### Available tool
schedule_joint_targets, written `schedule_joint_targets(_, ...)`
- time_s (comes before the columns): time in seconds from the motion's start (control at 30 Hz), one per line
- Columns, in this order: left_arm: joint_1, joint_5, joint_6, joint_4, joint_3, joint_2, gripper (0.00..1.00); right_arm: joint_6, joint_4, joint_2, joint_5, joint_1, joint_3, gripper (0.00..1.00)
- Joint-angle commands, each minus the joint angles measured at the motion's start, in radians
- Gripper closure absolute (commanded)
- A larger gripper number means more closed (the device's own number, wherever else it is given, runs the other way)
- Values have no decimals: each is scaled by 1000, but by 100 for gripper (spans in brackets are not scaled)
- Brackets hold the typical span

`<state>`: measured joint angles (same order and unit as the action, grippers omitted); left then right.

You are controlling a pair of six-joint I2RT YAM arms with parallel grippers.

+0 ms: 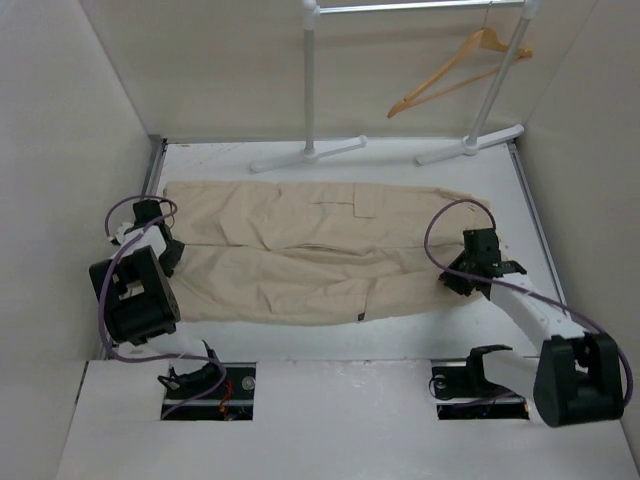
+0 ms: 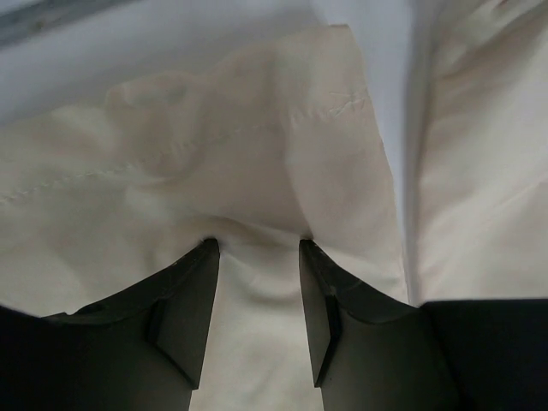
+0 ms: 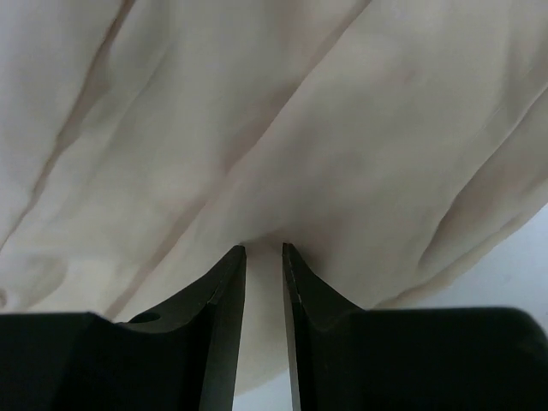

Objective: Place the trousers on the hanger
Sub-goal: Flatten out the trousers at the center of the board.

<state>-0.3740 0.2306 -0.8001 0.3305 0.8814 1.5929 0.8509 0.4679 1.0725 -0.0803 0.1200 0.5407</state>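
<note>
The beige trousers (image 1: 310, 250) lie flat across the table, their length running left to right. The wooden hanger (image 1: 455, 70) hangs by its hook from the white rack's top bar at the back right. My left gripper (image 1: 165, 250) is at the trousers' left end. In the left wrist view its jaws (image 2: 257, 244) stand narrowly apart with the cloth (image 2: 257, 154) lying beneath them. My right gripper (image 1: 458, 275) is at the trousers' right end. In the right wrist view it (image 3: 264, 248) is nearly closed above the cloth (image 3: 274, 128).
The white clothes rack (image 1: 310, 90) stands at the back, its feet (image 1: 305, 155) just behind the trousers. White walls close in the left, right and back sides. Purple cables loop off both arms. White table (image 1: 400, 330) shows in front of the trousers.
</note>
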Motion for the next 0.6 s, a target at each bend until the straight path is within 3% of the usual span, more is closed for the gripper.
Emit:
schedule_joint_targets(0.0, 10, 3, 18, -41, 106, 82, 60, -6, -141, 117, -42, -67, 62, 71)
schedule_joint_targets(0.17, 56, 4, 6, -9, 226, 157, 56, 52, -173, 360, -82, -82, 142, 72)
schedule_joint_targets(0.33, 56, 19, 6, 45, 193, 43, 45, 82, -170, 388, -78, -93, 223, 70)
schedule_joint_targets(0.4, 37, 22, 7, 74, 142, -74, 40, 82, -138, 327, -67, -90, 243, 59)
schedule_joint_targets(0.5, -1, 24, 13, 114, 41, -281, 34, 71, -91, 143, -53, -40, 213, 35)
schedule_joint_targets(0.57, -39, 21, 13, 183, -30, -419, 32, 79, -66, -4, -38, 14, 162, 27)
